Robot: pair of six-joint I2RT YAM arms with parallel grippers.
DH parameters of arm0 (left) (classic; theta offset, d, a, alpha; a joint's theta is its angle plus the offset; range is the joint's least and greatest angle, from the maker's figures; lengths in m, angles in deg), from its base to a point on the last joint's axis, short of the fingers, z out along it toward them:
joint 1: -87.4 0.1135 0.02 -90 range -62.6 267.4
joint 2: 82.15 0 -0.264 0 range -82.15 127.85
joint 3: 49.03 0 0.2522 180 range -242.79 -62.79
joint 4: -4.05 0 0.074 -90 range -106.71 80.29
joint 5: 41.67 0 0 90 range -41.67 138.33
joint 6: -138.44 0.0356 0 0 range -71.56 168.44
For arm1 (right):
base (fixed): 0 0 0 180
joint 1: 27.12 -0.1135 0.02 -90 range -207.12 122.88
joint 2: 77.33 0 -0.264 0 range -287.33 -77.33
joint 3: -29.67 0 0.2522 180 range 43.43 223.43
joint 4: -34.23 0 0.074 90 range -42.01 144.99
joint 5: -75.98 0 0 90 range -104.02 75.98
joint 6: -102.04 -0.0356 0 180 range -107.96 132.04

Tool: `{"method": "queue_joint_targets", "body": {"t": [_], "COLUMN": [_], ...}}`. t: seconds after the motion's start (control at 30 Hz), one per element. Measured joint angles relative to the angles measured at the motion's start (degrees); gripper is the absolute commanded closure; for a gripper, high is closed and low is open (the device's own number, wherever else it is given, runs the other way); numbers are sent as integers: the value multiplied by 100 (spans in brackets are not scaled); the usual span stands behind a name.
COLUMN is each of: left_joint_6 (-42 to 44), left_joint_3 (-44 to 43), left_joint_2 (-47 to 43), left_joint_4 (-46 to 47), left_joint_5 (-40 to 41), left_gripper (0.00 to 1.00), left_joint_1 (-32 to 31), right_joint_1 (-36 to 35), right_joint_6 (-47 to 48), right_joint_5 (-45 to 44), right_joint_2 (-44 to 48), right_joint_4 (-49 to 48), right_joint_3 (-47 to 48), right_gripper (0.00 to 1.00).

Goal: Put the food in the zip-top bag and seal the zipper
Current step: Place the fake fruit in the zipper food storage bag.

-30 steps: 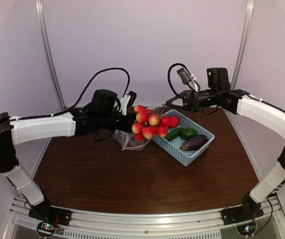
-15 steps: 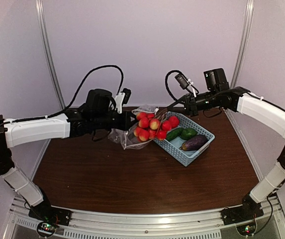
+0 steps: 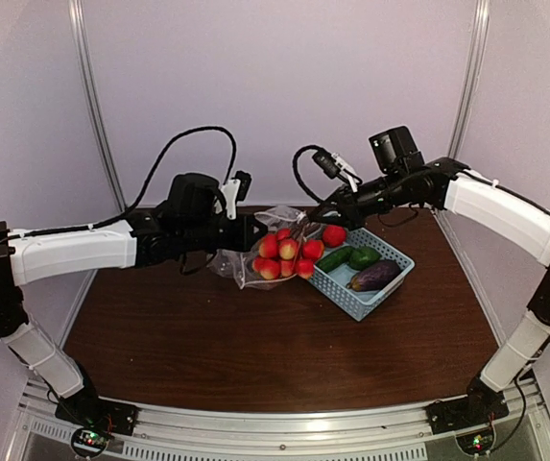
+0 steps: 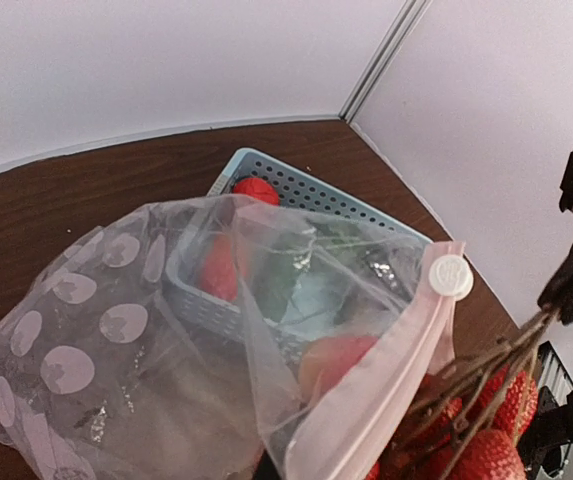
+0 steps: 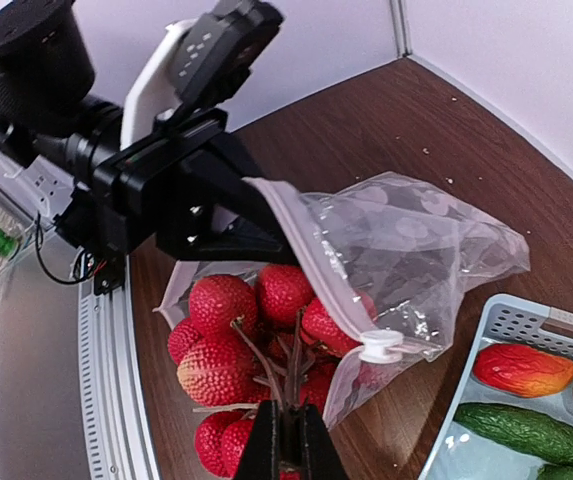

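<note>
You have a dark brown wooden table that reaches from the near edge to the pale walls at the back and sides. The light blue slotted basket stands directly on its far right part, turned at an angle to the table edges, with one corner toward the near side. Just left of the basket hangs the clear spotted zip-top bag. Its lower end seems to touch the wood, but you cannot tell this for sure.
</note>
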Motion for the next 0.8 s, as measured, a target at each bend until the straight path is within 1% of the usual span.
{"method": "queue_joint_targets", "body": {"t": [0.2, 0.4, 0.53, 0.8], "left_joint_6": [-7, -103, -223, -501], "left_joint_3": [-103, -227, -256, -271], "left_joint_2": [103, 319, 409, 404], "left_joint_4": [-22, -17, -20, -13], "left_joint_5": [22, 42, 63, 179], "left_gripper": [100, 100, 100, 100], "left_joint_1": [-103, -254, -293, -299], "right_joint_1": [-140, -501, -680, -894], "right_joint_6": [-590, -1180, -1353, -1360], "right_joint_5": [-719, -907, -1226, -2505], "right_joint_2": [-186, -378, -439, -391], "right_joint_4": [-39, -173, -238, -621], "right_joint_3": [321, 400, 310, -177], "right_gripper": [100, 100, 100, 100]}}
